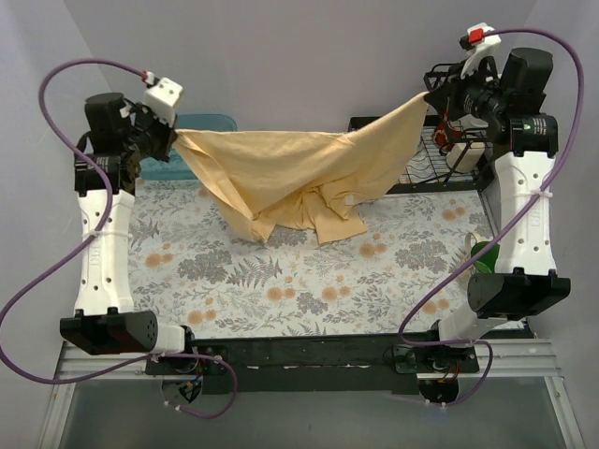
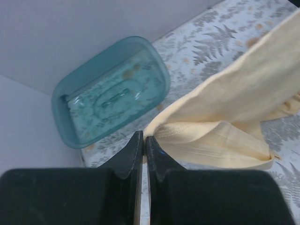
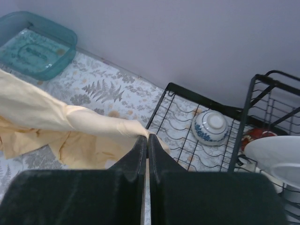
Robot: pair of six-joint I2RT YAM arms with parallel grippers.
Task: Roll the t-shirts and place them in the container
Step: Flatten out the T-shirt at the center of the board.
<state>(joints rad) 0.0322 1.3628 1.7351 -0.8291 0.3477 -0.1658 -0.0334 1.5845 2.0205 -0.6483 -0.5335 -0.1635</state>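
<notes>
A pale yellow-beige t-shirt [image 1: 290,173] hangs stretched in the air between my two grippers, its lower part sagging onto the floral tabletop [image 1: 281,281]. My left gripper [image 1: 173,138] is shut on the shirt's left corner at the back left; in the left wrist view the gripper [image 2: 144,137] pinches the cloth [image 2: 225,122]. My right gripper [image 1: 432,94] is shut on the shirt's right corner at the back right; in the right wrist view the gripper [image 3: 147,137] pinches the cloth [image 3: 61,117].
A teal plastic bin [image 1: 201,124] stands at the back left behind the shirt, also in the left wrist view [image 2: 110,91]. A black wire dish rack [image 1: 440,159] stands at the back right, holding an upturned blue-patterned bowl [image 3: 211,126] and a white plate [image 3: 276,157].
</notes>
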